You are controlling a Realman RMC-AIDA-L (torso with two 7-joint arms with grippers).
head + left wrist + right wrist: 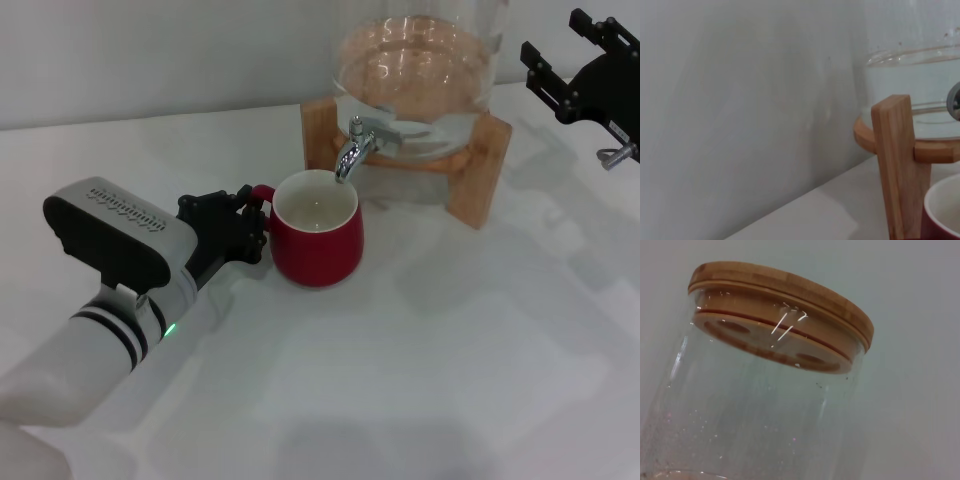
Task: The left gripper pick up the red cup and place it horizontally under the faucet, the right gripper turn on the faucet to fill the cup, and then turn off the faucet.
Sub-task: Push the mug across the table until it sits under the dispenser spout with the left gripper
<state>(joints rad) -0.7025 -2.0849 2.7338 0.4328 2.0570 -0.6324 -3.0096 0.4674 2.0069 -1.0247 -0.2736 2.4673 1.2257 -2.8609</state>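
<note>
The red cup (318,245) stands upright on the white table, its white mouth right under the spout of the silver faucet (352,148). My left gripper (250,222) reaches in from the left and is shut on the red cup's small handle. In the left wrist view only the cup's rim (944,210) shows, beside a wooden stand leg. My right gripper (552,38) hangs open at the far right, above and well clear of the faucet, holding nothing.
The glass jar (420,60) rests on a wooden stand (480,170) at the back of the table. Its wooden lid (782,287) shows in the upper part of the right wrist view. A pale wall runs behind. The white table (420,380) stretches towards me.
</note>
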